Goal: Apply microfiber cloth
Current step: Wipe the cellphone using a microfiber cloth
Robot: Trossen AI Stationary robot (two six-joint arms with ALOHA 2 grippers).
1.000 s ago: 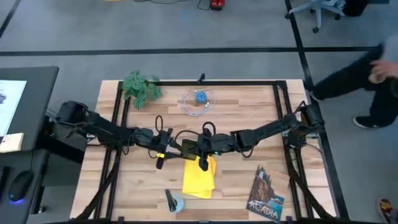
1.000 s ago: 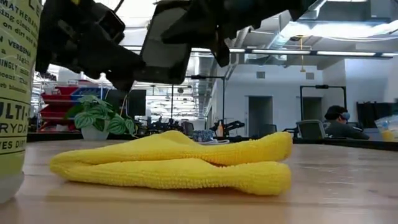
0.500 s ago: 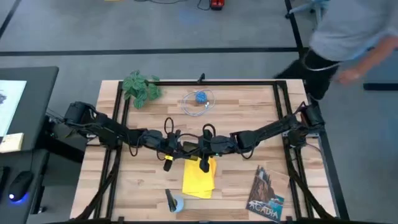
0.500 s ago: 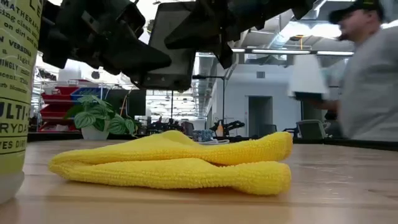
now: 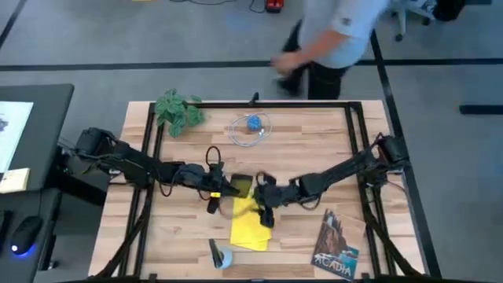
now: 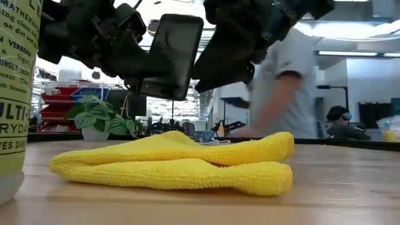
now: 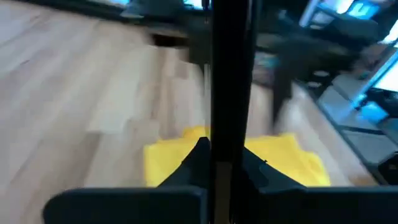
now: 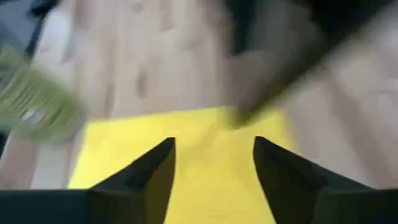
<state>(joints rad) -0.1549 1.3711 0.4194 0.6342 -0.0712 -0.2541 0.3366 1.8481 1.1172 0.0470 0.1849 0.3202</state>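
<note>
1. The microfiber cloth [image 5: 252, 223] lies folded and rumpled on the wooden table [image 5: 314, 149], near its front edge, a little left of centre.
2. The left gripper [image 5: 222, 187] hangs above the cloth's far left corner, clamped on a black smartphone [image 6: 172, 55] held clear of the fabric.
3. The right gripper [image 5: 265, 214] hovers over the cloth's far right part, its fingers [image 8: 143, 180] spread apart with yellow fabric showing between them.
4. A spray bottle [image 6: 15, 94] stands just left of the cloth.
</note>
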